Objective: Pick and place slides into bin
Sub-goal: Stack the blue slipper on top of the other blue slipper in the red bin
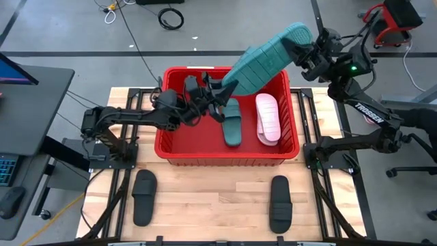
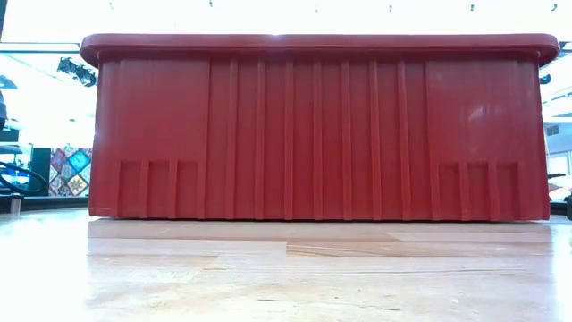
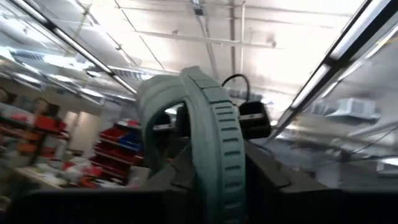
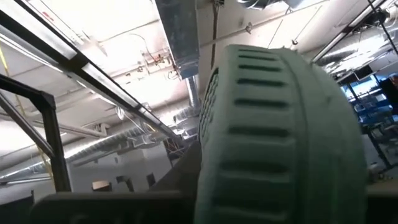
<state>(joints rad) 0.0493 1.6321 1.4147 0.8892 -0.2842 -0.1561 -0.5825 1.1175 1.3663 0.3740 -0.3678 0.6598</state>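
A dark teal-green slide (image 1: 263,61) is held high above the red bin (image 1: 225,158), sole up and slanting, between both grippers. My left gripper (image 1: 222,90) is shut on its lower end over the bin's middle. My right gripper (image 1: 305,51) is shut on its upper end beyond the bin's far right corner. Inside the bin a second teal slide (image 1: 233,123) and a pale pink-white slide (image 1: 268,117) lie on the floor. Two black slides (image 1: 143,196) (image 1: 280,203) lie flat on the table near the front edge. The low view shows only the bin's wall (image 2: 322,134). My left gripper holds the teal slide's lower end (image 1: 231,87), with a finger on each side of the slide, which stands edge-on between them (image 3: 214,143). The fingers slant upward from the table's left. The slide is clear of the bin. My right gripper holds the slide's upper end (image 1: 298,42) from the table's right, its fingers slanting upward. The ribbed sole (image 4: 273,137) fills its wrist view and hides the place of contact. The slide runs down from here toward the left gripper, lifted clear.
The bin stands at the table's far middle, with bare floor in its left half. Both arm bases stand at the table's left and right edges. A desk with a screen stands off the table's left side, and cables lie on the floor behind.
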